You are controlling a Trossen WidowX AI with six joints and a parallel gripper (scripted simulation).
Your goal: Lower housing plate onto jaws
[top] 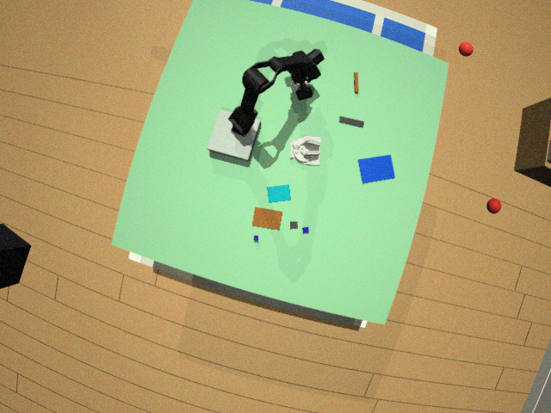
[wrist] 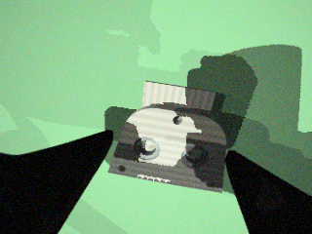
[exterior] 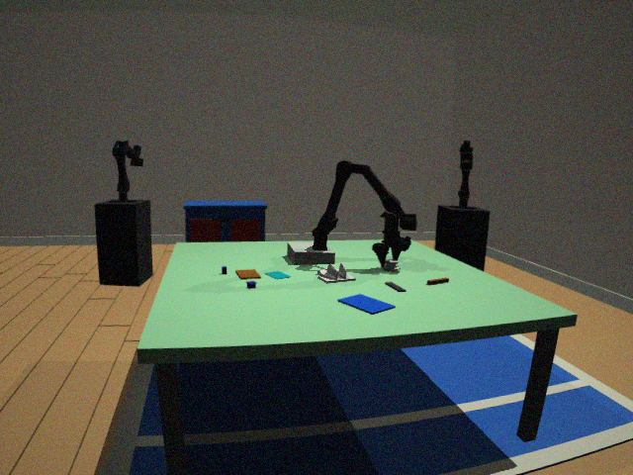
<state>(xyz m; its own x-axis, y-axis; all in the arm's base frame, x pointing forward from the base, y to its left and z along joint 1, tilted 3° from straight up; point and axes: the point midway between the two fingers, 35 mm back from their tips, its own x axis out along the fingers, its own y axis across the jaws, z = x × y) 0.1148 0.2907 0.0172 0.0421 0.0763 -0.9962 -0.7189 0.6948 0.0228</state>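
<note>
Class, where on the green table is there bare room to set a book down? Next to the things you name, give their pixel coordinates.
Bare: between the blue rectangle (top: 376, 169) (exterior: 366, 303) and the table's near edge, exterior view. Crowded: around the brown rectangle (top: 267, 218) (exterior: 247, 274), and beneath the open gripper (top: 302, 84) (exterior: 391, 257) (wrist: 170, 142), over the housing plate (top: 294, 85) (exterior: 392, 265) (wrist: 168, 168).

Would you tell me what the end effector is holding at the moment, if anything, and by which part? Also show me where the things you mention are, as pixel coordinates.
Nothing is held: the end effector (top: 302, 84) (exterior: 389, 264) (wrist: 169, 145) stands open, its fingers either side of the housing plate (exterior: 392, 265) (wrist: 168, 168).
</note>
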